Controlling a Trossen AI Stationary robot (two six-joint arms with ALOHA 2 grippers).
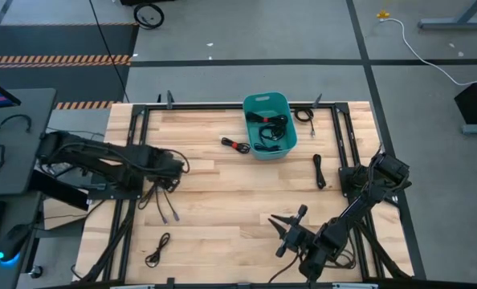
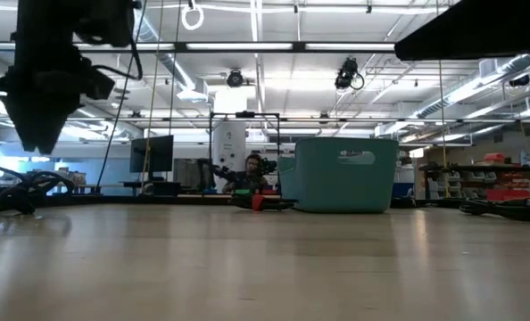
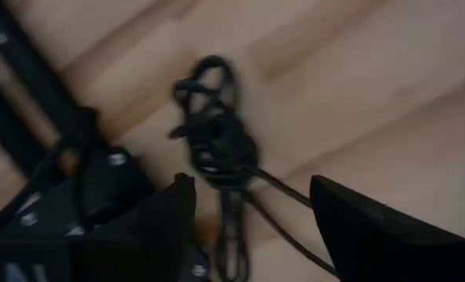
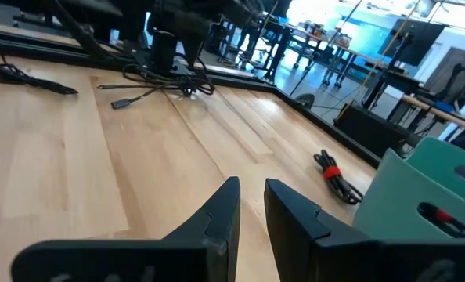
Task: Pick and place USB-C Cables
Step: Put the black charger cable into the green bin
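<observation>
We saw a short, thin black USB-C cable (image 3: 217, 145) bunched into a loose knot on the pale wooden worktop (image 1: 222, 201), at the left-centre of the high view, just ahead of the left gripper (image 3: 252, 215), whose fingers stood wide apart with the cable's trailing strands running between them. We judged it light, limp and easily tangled, so the dense knotted middle looked the surest place to pinch; a single strand would likely slip or unravel. Other black cables lay scattered: one near the lower left (image 1: 157, 250), one right of centre (image 1: 320, 170), one red-banded (image 1: 235, 145) just left of the teal plastic bin (image 1: 285, 143) at upper centre, which already held several. The right gripper (image 4: 250, 205) waited at lower right, fingers nearly together and holding nothing.
</observation>
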